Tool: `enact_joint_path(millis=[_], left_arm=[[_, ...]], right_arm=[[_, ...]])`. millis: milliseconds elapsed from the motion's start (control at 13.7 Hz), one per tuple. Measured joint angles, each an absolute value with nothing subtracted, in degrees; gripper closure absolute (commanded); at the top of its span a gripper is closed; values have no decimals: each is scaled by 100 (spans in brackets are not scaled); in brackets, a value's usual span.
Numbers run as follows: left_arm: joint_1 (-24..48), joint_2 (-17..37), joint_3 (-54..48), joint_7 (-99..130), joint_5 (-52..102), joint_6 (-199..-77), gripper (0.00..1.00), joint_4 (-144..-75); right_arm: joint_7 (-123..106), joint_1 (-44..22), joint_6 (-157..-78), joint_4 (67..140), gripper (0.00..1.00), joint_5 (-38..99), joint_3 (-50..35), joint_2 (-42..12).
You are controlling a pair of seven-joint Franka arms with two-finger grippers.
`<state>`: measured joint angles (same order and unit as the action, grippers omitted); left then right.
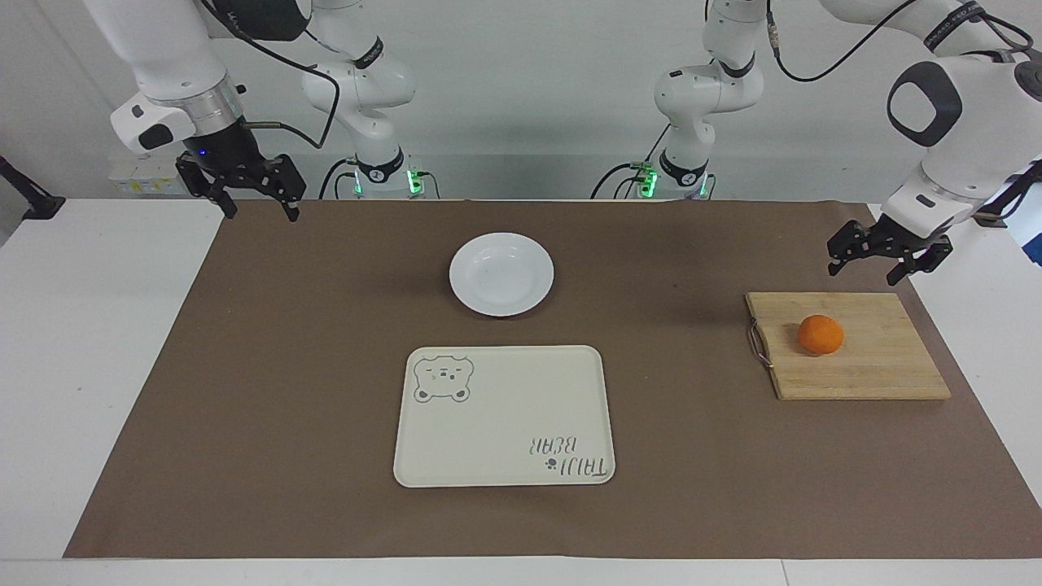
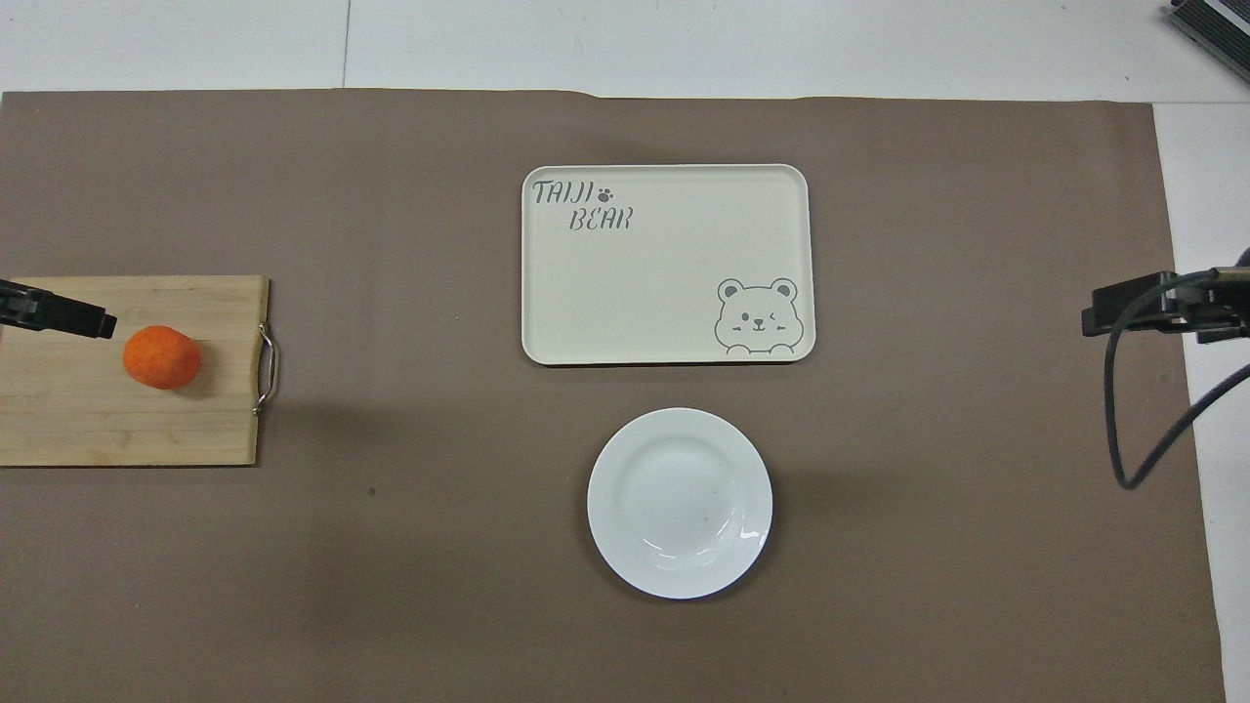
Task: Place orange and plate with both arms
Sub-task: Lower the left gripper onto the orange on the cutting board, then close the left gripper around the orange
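While the left gripper (image 1: 889,262) hangs wide open at one o'clock of the orange (image 1: 820,334), a skewed descent could roll it off the board (image 1: 879,370); right gripper (image 1: 242,189) waits, open.

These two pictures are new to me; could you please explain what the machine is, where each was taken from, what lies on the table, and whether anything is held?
You see two white robot arms, each ending in a black two-finger gripper. One picture faces the robots from across the table; the other looks down from above their end.

On the brown mat lie a white plate, a cream bear tray farther from the robots, and a wooden board carrying an orange at the left arm's end.

The left gripper hangs over the board, fingers open. The right gripper waits open over the mat's side. Nothing is held.
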<state>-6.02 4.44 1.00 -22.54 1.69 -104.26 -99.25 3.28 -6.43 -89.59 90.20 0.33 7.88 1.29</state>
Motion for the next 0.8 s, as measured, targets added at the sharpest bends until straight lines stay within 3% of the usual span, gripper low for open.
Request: enact_joint_path(millis=[803], left_arm=[[-907, 1320, 99, -2564, 169, -11764, 0, -10534]], right_arm=[[328, -643, -8959, 9020, 0, 33, 788, 129]])
